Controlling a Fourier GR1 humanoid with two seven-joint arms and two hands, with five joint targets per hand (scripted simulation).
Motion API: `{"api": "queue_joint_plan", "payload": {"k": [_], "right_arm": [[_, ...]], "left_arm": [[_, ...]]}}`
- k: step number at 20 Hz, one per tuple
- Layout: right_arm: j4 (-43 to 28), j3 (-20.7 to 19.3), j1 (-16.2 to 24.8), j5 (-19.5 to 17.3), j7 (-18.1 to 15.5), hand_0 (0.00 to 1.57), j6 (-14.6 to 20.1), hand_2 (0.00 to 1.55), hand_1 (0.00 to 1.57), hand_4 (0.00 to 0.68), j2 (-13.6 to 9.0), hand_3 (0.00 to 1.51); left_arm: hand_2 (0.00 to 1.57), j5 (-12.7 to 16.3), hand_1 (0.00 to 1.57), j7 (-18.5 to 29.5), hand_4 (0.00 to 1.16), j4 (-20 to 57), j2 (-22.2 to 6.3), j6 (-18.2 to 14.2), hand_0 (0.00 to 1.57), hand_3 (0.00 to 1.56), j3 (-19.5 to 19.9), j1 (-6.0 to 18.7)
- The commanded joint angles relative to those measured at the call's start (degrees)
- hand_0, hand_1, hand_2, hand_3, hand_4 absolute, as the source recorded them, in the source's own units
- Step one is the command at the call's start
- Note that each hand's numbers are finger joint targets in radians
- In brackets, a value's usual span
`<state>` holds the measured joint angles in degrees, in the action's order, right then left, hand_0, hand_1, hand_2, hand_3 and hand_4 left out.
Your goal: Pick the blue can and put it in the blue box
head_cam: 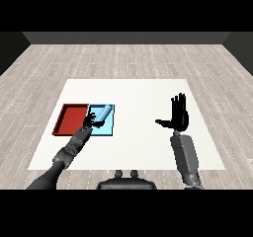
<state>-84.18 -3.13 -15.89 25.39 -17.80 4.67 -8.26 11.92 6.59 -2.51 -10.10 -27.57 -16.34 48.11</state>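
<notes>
Across the grey plank floor (128, 58) stands the white table (148, 147), which fills the middle of the head view. On its left part two trays lie side by side and touching: the red tray (69, 120) on the outside and the light blue tray (107, 128) just to its right, nearer the table's middle.

From the lower left corner the left forearm (69, 152) reaches diagonally up to the seam between the two trays. From the lower right the right forearm (185, 157) rises almost upright, well apart from both trays.

The right robot hand (179, 116) is held above the bare right part of the table, palm spread, fingers straight and pointing away from the robot, thumb sticking out to the side; it holds nothing.

The left robot hand (90, 120) sits at the left edge of the light blue tray, its fingers curled round the lower end of the blue can (102, 114). The can is tilted, its upper end leaning to the right and away from the robot, and it is over the light blue tray. Whether it touches the tray's bottom cannot be told.
</notes>
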Motion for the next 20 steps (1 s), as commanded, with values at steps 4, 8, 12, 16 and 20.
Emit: {"api": "queue_joint_plan", "payload": {"k": [4,8,12,16,20], "right_arm": [[-0.4,-0.6,0.9,1.6,-2.4,0.0,-1.9,0.0,0.0,0.0,1.6,0.0],[-3.0,1.3,1.1,-0.3,-0.4,0.0,0.6,0.0,0.0,0.0,2.4,0.0],[-2.4,-0.4,0.1,1.5,0.0,0.0,-2.9,0.0,0.0,0.0,-0.5,0.0],[-3.0,1.7,2.1,0.1,0.1,0.0,-2.7,0.0,0.0,0.0,0.6,0.0],[1.0,1.9,2.8,-0.9,-1.0,0.0,-4.9,0.0,0.0,0.0,-0.5,0.0]], "left_arm": [[0.0,1.8,0.0,5.8,0.0,-1.0,0.2,-9.6,0.0,0.0,3.2,-1.3],[0.0,3.9,0.0,12.6,0.0,-5.0,1.3,-14.5,0.0,0.0,6.2,-1.5],[0.0,7.4,0.0,24.4,0.0,-14.0,2.2,-8.7,0.0,0.0,10.0,-2.5],[0.0,9.0,0.0,33.1,0.0,-23.7,2.8,2.6,0.0,0.0,10.5,-3.4],[0.0,9.9,0.0,38.1,0.0,-33.2,2.3,10.1,0.0,0.0,9.0,-10.9]]}}
